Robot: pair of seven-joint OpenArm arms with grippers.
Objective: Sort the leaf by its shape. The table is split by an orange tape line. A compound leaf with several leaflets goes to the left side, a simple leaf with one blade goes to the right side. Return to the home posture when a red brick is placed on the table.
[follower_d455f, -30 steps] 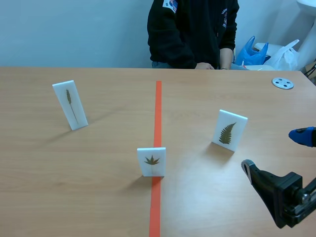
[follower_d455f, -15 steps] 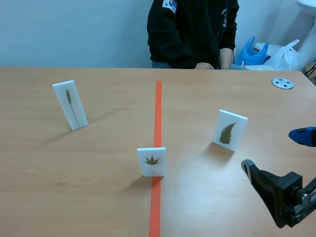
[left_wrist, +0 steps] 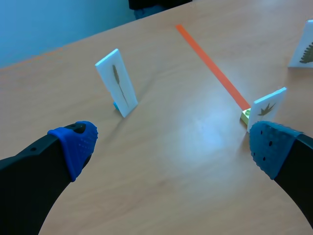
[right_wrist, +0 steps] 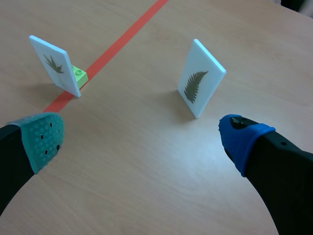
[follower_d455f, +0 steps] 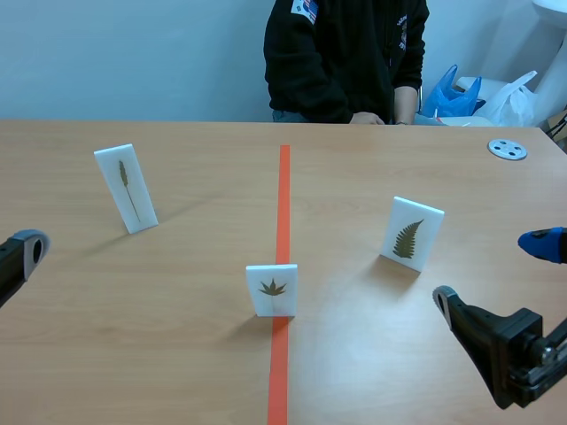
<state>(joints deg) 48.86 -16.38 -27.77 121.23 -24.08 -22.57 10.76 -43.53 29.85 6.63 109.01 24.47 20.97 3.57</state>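
Three white upright cards each carry a leaf. The narrow single-blade card [follower_d455f: 126, 188] [left_wrist: 117, 81] stands on the left side. The small palmate-leaf card [follower_d455f: 271, 289] [left_wrist: 268, 106] [right_wrist: 54, 66] stands on the orange tape line [follower_d455f: 283, 204], on a green brick [right_wrist: 78, 76]. The fern card [follower_d455f: 412, 233] [right_wrist: 199, 81] stands on the right side. My left gripper [left_wrist: 171, 147] is open over the near left table, holding nothing; one of its fingers [follower_d455f: 25, 250] shows at the scene's edge. My right gripper [follower_d455f: 492, 273] [right_wrist: 142, 139] is open, near of the fern card, holding nothing.
A person in a black top [follower_d455f: 350, 57] sits across the table, a hand [follower_d455f: 366, 117] resting on the far edge. A grey disc [follower_d455f: 508, 149] lies at the far right. Blue and white bags [follower_d455f: 452, 93] are behind the table.
A finger of my left gripper has come into the scene view at the left edge. The cards and the right arm have not moved.
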